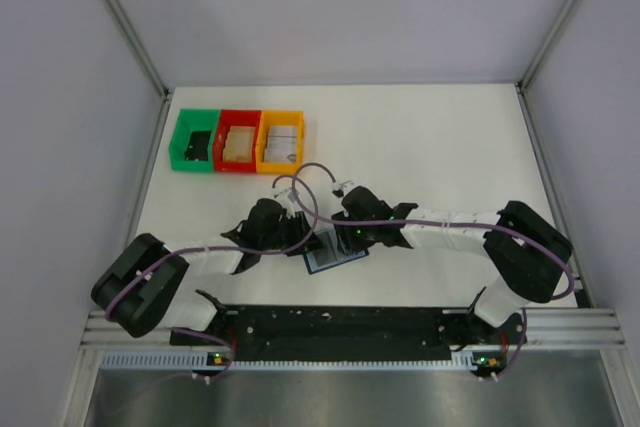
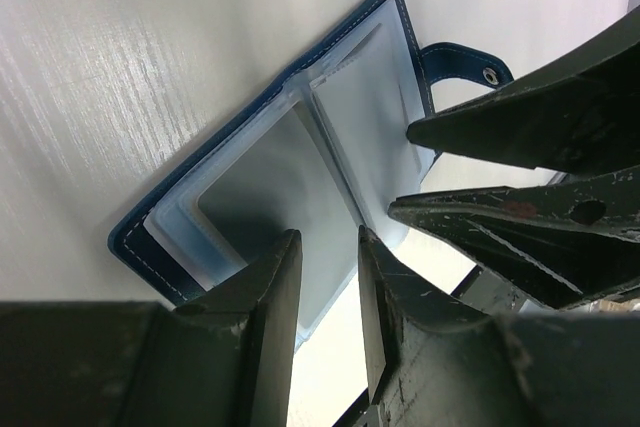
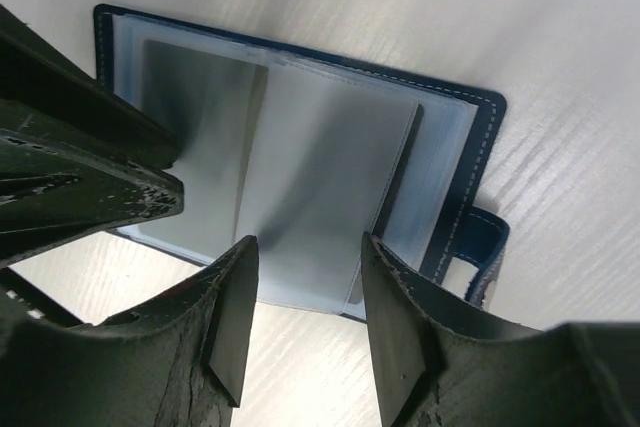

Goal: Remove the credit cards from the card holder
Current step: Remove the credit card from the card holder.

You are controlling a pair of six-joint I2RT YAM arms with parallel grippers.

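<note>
The card holder point(image 1: 335, 250) lies open and flat on the counter point(image 1: 420, 147), its clear sleeves fanned upward and its snap strap point(image 2: 465, 62) sticking out from one edge. Both arms have their tips down over it. The left pincer point(image 2: 330, 287) stands at one open edge of the holder, jaws narrow with a slim gap and nothing visibly clamped. The right pincer point(image 3: 305, 297) stands at the holder's long edge, next to the strap side. Its jaws are wider and it holds nothing.

This looks like the start of the extraction step: the holder is spread and no card is out yet. The next move probably calls for one pincer to pin the holder down while the other nips the exposed edge of a card and draws it along its sleeve.

Counted: one holder, two pincers, and one pale grey card point(image 3: 200, 137) showing in a sleeve (others may hide under the leaves, I cannot tell). Beyond the holder stand three bins, green point(image 1: 178, 142), red point(image 1: 238, 117) and orange point(image 1: 281, 115)
</note>
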